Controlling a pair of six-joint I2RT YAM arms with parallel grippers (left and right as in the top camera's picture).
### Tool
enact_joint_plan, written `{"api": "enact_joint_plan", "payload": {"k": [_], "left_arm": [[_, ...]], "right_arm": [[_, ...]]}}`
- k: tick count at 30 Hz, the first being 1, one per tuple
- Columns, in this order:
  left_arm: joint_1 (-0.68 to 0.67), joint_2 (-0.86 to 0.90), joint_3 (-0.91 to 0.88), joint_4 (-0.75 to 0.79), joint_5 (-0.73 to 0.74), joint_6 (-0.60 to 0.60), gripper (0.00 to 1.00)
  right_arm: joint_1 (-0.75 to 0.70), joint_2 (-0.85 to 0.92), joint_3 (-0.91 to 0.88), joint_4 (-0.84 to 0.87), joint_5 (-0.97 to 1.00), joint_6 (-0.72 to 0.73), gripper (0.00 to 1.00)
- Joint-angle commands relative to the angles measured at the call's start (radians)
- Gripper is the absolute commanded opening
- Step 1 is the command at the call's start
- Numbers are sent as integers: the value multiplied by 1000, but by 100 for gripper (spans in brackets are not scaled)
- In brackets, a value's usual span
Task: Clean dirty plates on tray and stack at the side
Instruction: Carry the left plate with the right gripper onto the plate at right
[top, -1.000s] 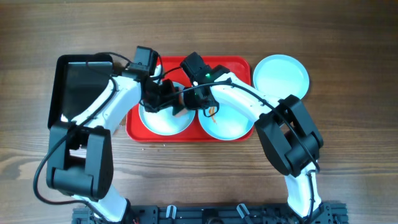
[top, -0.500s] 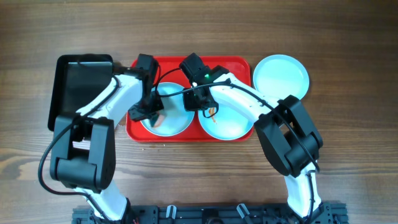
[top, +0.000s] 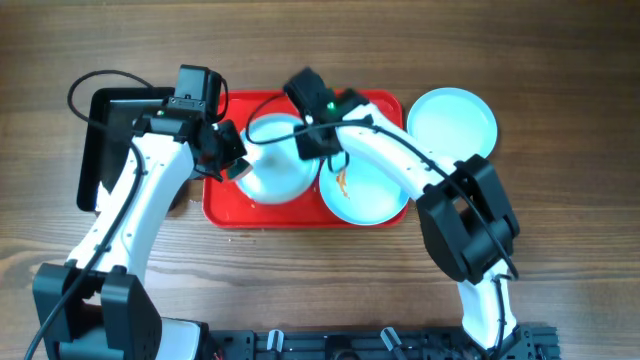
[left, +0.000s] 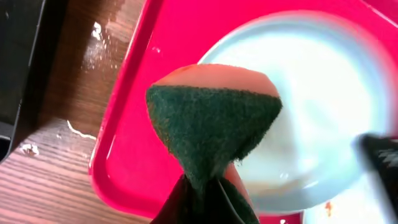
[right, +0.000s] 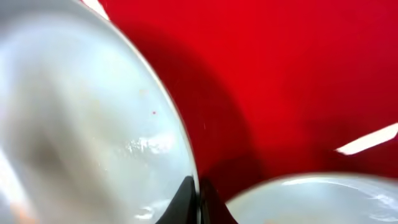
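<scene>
The red tray (top: 225, 205) lies mid-table. My right gripper (top: 312, 143) is shut on the right rim of the left plate (top: 275, 170) and holds it tilted above the tray. In the right wrist view the fingers (right: 186, 202) pinch that plate (right: 81, 124) at its edge. A second plate (top: 372, 195) with an orange smear lies flat on the tray's right half, and a third plate (top: 452, 122) rests on the table right of the tray. My left gripper (top: 232, 163) hovers at the tilted plate's left edge, shut on a green and orange sponge (left: 211, 124).
A black tray (top: 110, 140) sits left of the red one, under my left arm. Water drops and crumbs lie on the wood (left: 81, 56) between the two trays. Both arms cross over the red tray.
My left gripper has drawn back left off the plate with the sponge. My right gripper has raised the left plate's rim, so the plate now stands tilted.
</scene>
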Motion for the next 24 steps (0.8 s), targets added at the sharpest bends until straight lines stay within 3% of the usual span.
{"api": "enact_joint_plan", "payload": {"k": [1,4,8,15,21,24], "left_arm": [[40,-12,18,-29,27,-2,4],[33,-12,-13,-20,31,-2,4],[31,10,-89,66,134,-2,4],[31,14,-151,138,176,-2,4],[31,14,-151,138,175,-2,4],[31,14,-152,138,175,-2,4]], "right_arm": [[-6,-50,161,-58,249,-121,4],[-6,-52,272,-123,456,-207,4],[8,-70,277,-122,658,-323,4],[163,-70,277,-16,1096,-575,4],[236,-70,277,95,1329,-734,4],[238,-70,277,106,1350,-778,4]]}}
